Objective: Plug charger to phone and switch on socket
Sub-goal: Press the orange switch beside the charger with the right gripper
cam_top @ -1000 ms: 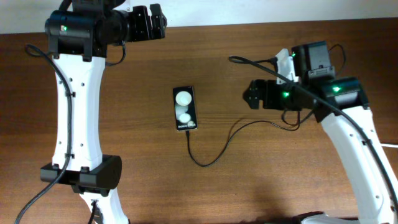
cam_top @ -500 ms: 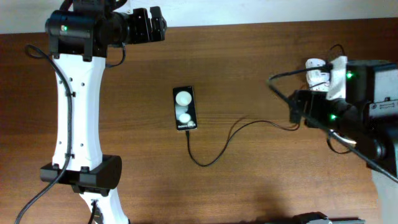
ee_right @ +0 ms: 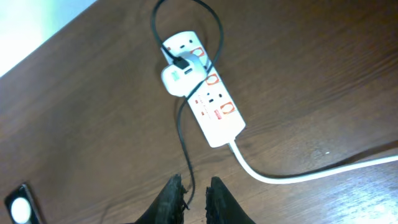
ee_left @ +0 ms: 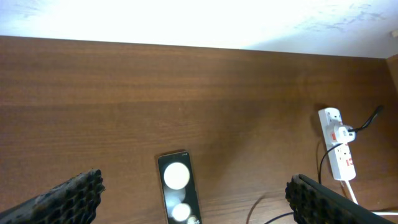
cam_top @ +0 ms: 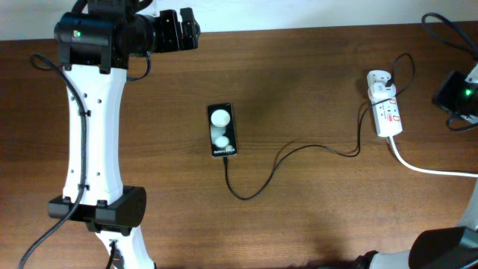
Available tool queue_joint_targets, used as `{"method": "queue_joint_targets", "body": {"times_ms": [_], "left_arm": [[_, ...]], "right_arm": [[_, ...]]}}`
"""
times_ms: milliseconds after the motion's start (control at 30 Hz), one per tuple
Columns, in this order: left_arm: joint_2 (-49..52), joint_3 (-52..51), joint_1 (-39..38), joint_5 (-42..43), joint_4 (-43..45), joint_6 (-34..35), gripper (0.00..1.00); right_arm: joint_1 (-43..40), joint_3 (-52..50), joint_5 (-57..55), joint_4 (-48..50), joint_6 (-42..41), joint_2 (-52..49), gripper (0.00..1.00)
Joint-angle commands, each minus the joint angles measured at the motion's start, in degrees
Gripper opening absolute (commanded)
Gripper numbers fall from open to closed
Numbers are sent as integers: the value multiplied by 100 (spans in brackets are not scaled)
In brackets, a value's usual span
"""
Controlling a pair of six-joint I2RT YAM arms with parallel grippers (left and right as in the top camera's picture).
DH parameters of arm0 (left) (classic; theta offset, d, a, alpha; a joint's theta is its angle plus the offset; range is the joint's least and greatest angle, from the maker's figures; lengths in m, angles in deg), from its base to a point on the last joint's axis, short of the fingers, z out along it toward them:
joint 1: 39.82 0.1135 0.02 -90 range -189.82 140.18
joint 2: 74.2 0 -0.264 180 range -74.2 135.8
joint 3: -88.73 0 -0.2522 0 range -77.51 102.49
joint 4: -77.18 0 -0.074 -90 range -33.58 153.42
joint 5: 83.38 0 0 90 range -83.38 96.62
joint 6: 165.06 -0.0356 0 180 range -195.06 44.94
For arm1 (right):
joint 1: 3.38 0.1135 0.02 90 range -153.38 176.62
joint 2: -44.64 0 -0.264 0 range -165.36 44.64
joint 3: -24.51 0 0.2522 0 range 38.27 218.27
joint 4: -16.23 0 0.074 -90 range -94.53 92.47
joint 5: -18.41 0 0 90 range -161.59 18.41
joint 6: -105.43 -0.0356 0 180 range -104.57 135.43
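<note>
On the tabletop (cam_top: 314,217), the socket (cam_top: 385,112) lies far right, the phone (cam_top: 222,130) sits central, and the charger (cam_top: 314,146) runs slack between them. Your right pincer (ee_right: 196,196) is nearly together and empty, and the left pincer (ee_left: 194,183) is wide apart. Snag the charger while reaching for the socket and you could drag the phone.

Open table (cam_top: 314,82) surrounds the phone (cam_top: 222,131); the charger (cam_top: 299,149) loops over the socket (cam_top: 387,113).
</note>
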Motion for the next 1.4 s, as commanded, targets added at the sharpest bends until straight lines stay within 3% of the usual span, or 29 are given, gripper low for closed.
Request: {"method": "queue_joint_targets", "body": {"times_ms": [0,233,767,1367], "left_arm": [[-24,26,35,-42,7,-92,99],[-22,26,35,-42,7,-92,99],[-22,26,35,-42,7,-92,99],[-24,26,35,-42,7,-92,99]], "right_arm": [[-225,87,72,205,-7,-258,4],[-647,87,715,938,-4,-1320,4],[-234,87,1377,2205,-337,-3480,4],[79,87,1093,2649,-896,-3641,4]]}}
